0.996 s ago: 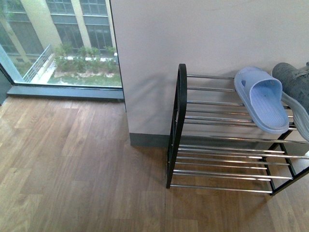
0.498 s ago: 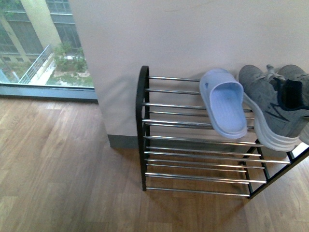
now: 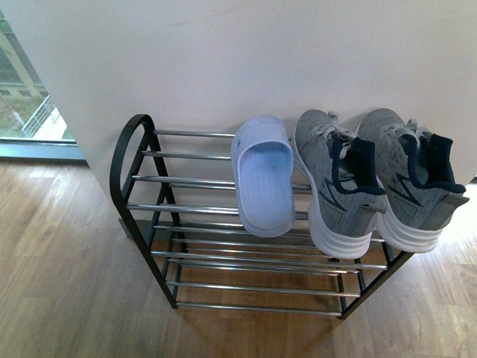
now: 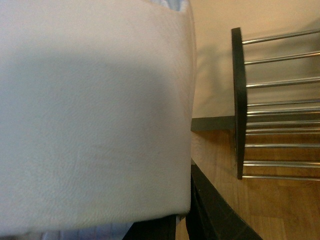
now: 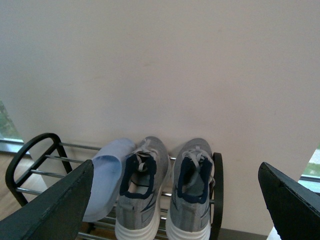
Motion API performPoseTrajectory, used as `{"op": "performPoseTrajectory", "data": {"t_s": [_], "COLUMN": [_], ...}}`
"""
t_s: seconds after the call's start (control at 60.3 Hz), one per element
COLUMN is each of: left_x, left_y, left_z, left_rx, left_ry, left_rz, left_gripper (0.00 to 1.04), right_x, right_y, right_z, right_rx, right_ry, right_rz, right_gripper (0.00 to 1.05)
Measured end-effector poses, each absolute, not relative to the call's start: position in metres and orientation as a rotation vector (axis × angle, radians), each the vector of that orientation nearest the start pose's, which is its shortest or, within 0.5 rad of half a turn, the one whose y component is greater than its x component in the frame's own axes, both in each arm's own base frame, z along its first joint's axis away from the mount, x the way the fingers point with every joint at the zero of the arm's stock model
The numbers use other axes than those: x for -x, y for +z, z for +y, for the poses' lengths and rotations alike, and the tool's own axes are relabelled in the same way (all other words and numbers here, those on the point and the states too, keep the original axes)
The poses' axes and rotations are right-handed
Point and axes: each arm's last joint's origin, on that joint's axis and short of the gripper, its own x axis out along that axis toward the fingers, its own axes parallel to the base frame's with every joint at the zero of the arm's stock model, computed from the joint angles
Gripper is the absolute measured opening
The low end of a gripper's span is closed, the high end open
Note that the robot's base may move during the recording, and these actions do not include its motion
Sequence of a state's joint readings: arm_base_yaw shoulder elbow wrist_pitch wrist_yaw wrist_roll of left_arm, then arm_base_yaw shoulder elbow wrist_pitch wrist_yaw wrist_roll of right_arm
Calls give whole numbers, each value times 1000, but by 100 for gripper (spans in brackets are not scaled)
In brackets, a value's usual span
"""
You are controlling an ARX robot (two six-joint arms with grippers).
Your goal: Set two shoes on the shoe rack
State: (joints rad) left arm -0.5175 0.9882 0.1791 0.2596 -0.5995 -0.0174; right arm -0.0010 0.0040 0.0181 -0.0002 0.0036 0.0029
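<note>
Front view: both sneakers [image 3: 373,183] are parked on the rack [image 3: 149,194] (heels outward, for stability); right pincer [image 5: 175,200] spread, left unseen

top tier left half free | right: slipper [image 3: 262,177], two shoes [image 3: 373,179] | wall [image 3: 246,60] behind

**Count on the rack**

I count two grey sneakers [image 3: 339,186] [image 3: 410,179], one light blue slipper [image 3: 262,179], one shoe rack [image 3: 141,216]. Rack tiers: I make out two, maybe a third low down, rods overlap too much to say. One window [image 3: 22,89] in the front view. Right wrist view: two dark gripper fingers [image 5: 50,205].
</note>
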Motion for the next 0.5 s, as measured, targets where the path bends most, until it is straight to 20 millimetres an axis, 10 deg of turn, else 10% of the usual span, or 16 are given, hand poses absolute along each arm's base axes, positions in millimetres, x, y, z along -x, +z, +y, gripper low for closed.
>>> {"op": "performPoseTrajectory", "data": {"t_s": [0.249, 0.498], "left_x": [-158, -226], "left_y": [141, 139], "left_z": [-69, -80], "left_rx": [-144, 136], "left_ry": [102, 65], "left_rz": [410, 488], "left_gripper": [2, 2], "right_x": [-97, -97], "right_y": [169, 169], "right_z": [0, 0], "right_rx": [-3, -3], "right_ry": [-5, -2], "right_rz": [-14, -13], "right_gripper": [95, 95]}}
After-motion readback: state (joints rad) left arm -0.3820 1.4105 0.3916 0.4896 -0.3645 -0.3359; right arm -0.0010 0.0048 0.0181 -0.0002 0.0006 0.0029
